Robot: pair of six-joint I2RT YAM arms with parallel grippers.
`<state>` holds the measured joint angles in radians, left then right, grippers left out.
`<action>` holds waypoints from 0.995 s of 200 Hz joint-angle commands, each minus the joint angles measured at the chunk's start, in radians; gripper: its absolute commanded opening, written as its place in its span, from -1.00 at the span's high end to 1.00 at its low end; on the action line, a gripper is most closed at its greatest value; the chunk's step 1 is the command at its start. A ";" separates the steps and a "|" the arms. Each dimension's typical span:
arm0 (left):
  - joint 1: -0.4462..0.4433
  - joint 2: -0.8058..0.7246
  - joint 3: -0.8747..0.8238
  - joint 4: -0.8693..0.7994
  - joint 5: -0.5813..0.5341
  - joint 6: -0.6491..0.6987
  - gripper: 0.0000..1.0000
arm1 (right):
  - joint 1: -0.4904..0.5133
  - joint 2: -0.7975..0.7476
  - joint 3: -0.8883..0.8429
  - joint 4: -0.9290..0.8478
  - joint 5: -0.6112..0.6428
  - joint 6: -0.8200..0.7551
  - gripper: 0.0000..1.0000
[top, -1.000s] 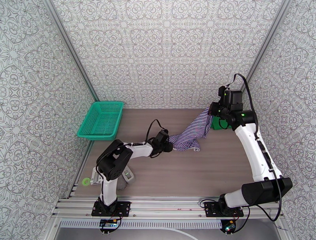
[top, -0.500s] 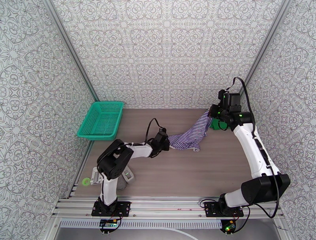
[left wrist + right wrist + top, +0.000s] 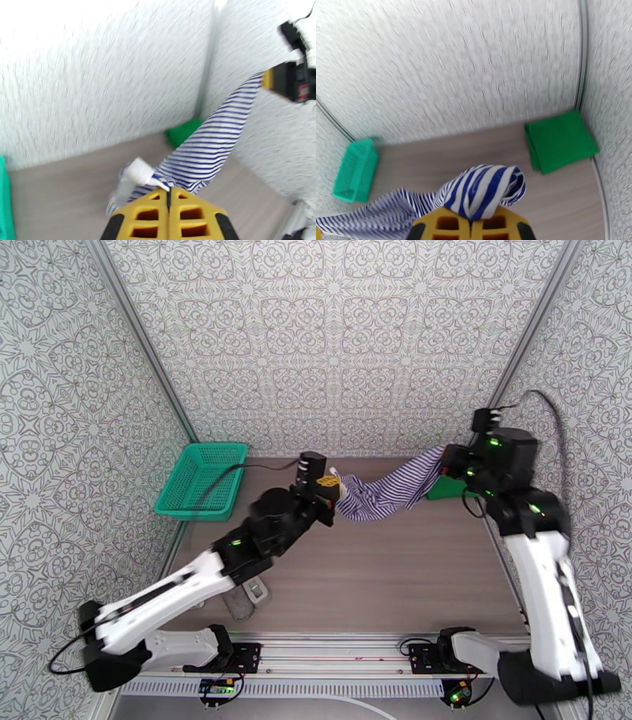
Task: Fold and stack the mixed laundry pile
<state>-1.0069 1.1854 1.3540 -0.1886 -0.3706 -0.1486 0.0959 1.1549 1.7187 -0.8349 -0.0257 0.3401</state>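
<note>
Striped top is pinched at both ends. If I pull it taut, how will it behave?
Probably floppy: the striped top sags between the left gripper and right gripper. Likely light, since two small pinches carry it. It bunches at the right gripper, so it may spread unevenly.

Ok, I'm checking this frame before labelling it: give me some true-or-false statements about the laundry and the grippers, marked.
1. The left gripper and the right gripper each grip an end of the striped sleeveless top. True.
2. The green shirt lies inside the teal mesh basket. False: it lies folded on the table by the far right corner.
3. The basket stands at the table's far left. True.
4. The top lies flat and folded. False: it is stretched between the grippers.
</note>
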 commanded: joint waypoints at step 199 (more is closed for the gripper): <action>0.454 0.194 -0.534 -0.205 0.369 -0.481 -0.41 | -0.048 0.394 -0.687 0.288 -0.221 0.124 -0.12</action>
<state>-0.4465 1.4448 0.9016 -0.3538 -0.0017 -0.4808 0.0483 1.6005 1.1469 -0.5858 -0.1619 0.4088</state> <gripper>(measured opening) 0.706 0.574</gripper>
